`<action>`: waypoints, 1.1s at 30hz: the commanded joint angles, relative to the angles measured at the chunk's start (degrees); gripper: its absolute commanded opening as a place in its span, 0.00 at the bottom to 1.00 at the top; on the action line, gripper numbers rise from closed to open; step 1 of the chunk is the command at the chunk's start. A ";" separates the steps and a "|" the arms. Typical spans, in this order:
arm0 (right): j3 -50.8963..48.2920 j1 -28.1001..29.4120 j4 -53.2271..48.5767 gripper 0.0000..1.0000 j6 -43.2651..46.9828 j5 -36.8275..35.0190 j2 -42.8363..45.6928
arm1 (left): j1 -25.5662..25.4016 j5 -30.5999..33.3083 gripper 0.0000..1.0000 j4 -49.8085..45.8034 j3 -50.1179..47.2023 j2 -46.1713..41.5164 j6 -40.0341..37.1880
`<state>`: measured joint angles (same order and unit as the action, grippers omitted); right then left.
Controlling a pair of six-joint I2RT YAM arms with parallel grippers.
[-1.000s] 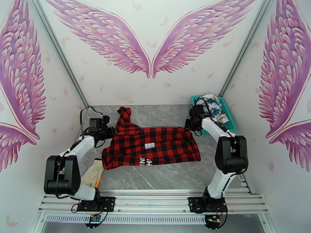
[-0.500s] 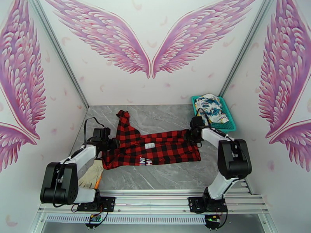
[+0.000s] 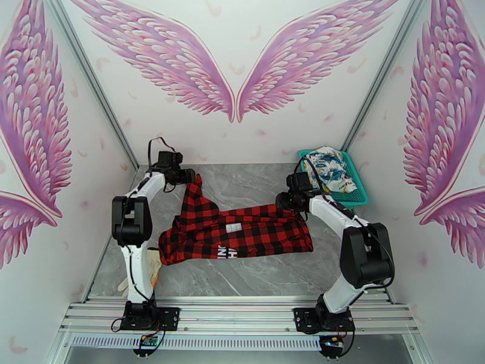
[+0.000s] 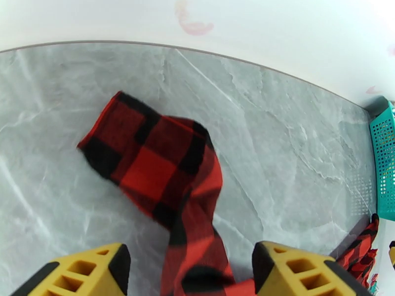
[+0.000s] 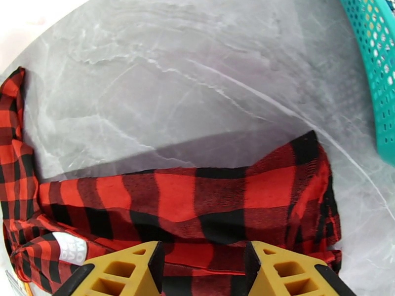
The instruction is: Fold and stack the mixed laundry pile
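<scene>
The red-and-black buffalo-check shirt (image 3: 242, 235) is lying spread across the middle of the grey marble surface (image 3: 242, 183), its white lettering facing the near edge and one sleeve reaching toward the far left corner. The left end effector (image 3: 182, 175) is hovering at that sleeve's far end. In the left wrist view its yellow fingers (image 4: 94, 272) are standing spread, with the sleeve (image 4: 153, 168) running between them and touching neither. The right end effector (image 3: 290, 201) is hanging over the shirt's far right corner, and its fingers (image 5: 123, 272) are likewise standing apart above the cloth (image 5: 197, 208) without pinching it. The white garment with blue, yellow and teal print (image 3: 330, 168) is sitting bunched in the teal mesh basket (image 3: 362, 195) at the far right. A beige glove-like cloth (image 3: 155, 261) is lying at the near left, partly hidden behind the left arm.
</scene>
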<state>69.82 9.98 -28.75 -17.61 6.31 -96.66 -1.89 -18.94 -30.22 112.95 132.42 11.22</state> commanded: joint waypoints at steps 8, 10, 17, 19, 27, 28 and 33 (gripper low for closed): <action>3.70 0.28 -2.82 0.51 -0.41 0.44 0.03 | -1.01 -4.78 0.38 -14.63 19.70 13.43 -2.48; 4.17 0.37 -3.11 0.51 -0.54 0.81 0.06 | -1.23 -6.40 0.17 -13.38 19.68 13.40 -1.88; 3.31 0.36 -3.77 0.51 -0.94 0.73 3.10 | -4.66 -12.43 0.00 -3.62 10.33 2.28 -3.14; 2.44 0.33 -3.92 0.51 -1.03 0.39 4.65 | -6.81 -13.26 0.00 -0.07 4.25 -4.01 -4.79; -3.58 0.24 -3.54 0.53 -1.70 -1.30 9.38 | -21.03 -10.89 0.07 10.61 -27.81 -25.66 -14.42; -4.61 0.25 -3.27 0.53 -1.94 -1.05 9.63 | -22.81 -10.12 0.16 12.57 -32.62 -27.57 -14.81; -8.18 0.39 -1.55 0.55 -3.36 1.11 9.61 | -27.82 -12.99 0.44 24.15 -51.38 -32.87 -9.59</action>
<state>63.13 10.24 -31.51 -19.46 6.28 -87.46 -30.17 -31.24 -12.80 68.82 99.68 -0.36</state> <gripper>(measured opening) 0.550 0.418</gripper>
